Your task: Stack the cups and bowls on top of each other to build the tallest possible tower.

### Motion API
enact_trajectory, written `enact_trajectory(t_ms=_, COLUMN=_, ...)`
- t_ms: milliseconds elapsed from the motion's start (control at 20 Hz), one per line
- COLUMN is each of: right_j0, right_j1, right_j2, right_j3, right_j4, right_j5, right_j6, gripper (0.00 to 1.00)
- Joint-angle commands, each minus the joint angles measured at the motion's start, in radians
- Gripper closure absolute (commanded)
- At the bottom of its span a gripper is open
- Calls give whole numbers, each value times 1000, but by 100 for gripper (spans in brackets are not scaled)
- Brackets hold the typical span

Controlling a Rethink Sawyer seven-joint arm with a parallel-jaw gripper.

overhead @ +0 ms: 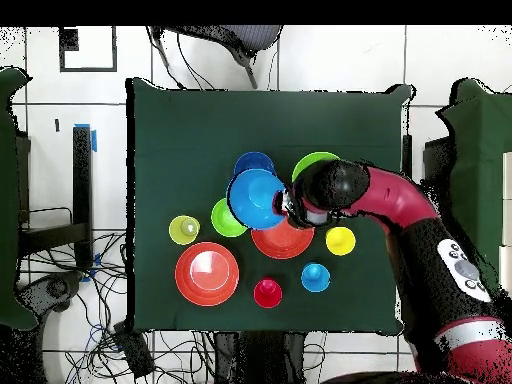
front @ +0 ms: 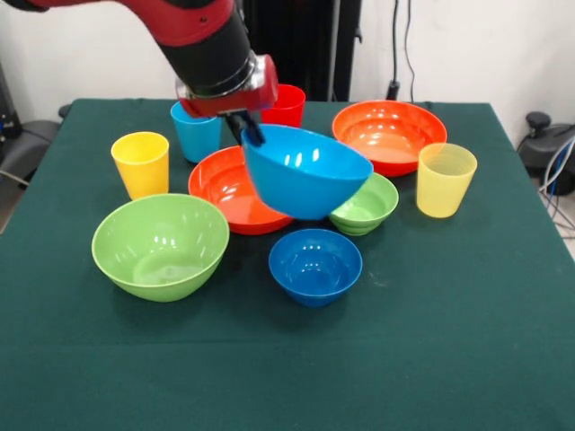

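My gripper (front: pixel 250 135) is shut on the rim of the big blue bowl (front: pixel 305 171) and holds it tilted in the air above one orange-red bowl (front: pixel 225 190). In the overhead view the gripper (overhead: pixel 288 206) grips the blue bowl (overhead: pixel 256 197) at its right edge. The other orange-red bowl (front: pixel 388 133), the big green bowl (front: pixel 160 244), the small green bowl (front: pixel 364 206) and the small dark blue bowl (front: pixel 314 265) each stand alone on the table. The yellow cup (front: pixel 141 163), light blue cup (front: pixel 196 135), red cup (front: pixel 287 106) and ribbed pale yellow cup (front: pixel 445 180) stand upright. No tower of nested bowls shows.
The green tablecloth (front: pixel 431 341) covers the table. Bowls and cups crowd its middle and far half. The arm (overhead: pixel 400 205) comes in from the right of the overhead view and partly covers the big green bowl (overhead: pixel 312 163).
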Motion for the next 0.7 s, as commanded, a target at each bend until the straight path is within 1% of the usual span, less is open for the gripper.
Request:
enact_trajectory(t_ms=50, right_j0=81, right_j1=108, right_j2=-67, right_j3=-163, right_j4=-31, right_j5=12, right_j6=118, gripper=100)
enact_trajectory(t_ms=150, right_j0=90, right_j1=137, right_j2=-74, right_j3=-220, right_j4=-28, right_j5=66, right_j6=96, gripper=100)
enact_trajectory(t_ms=250, right_j0=108, right_j1=161, right_j2=-88, right_j3=-271, right_j4=-42, right_j5=77, right_j6=88, gripper=100)
enact_trajectory(t_ms=300, right_j0=112, right_j1=176, right_j2=-85, right_j3=-293, right_j4=-48, right_j5=83, right_j6=64, gripper=100)
enact_trajectory(t_ms=400, right_j0=50, right_j1=267, right_j2=56, right_j3=-345, right_j4=-43, right_j5=8, right_j6=-214, gripper=100)
enact_trajectory(t_ms=450, right_j0=45, right_j1=277, right_j2=72, right_j3=-349, right_j4=-49, right_j5=-87, right_j6=-212, gripper=100)
enact_trajectory(t_ms=550, right_j0=59, right_j1=286, right_j2=67, right_j3=-371, right_j4=-44, right_j5=-66, right_j6=-175, gripper=100)
enact_trajectory(t_ms=600, right_j0=62, right_j1=286, right_j2=64, right_j3=-373, right_j4=-48, right_j5=-63, right_j6=-165, gripper=100)
enact_trajectory(t_ms=650, right_j0=65, right_j1=291, right_j2=65, right_j3=-382, right_j4=-45, right_j5=-38, right_j6=-158, gripper=100)
enact_trajectory(t_ms=700, right_j0=66, right_j1=289, right_j2=64, right_j3=-379, right_j4=-47, right_j5=-40, right_j6=-151, gripper=100)
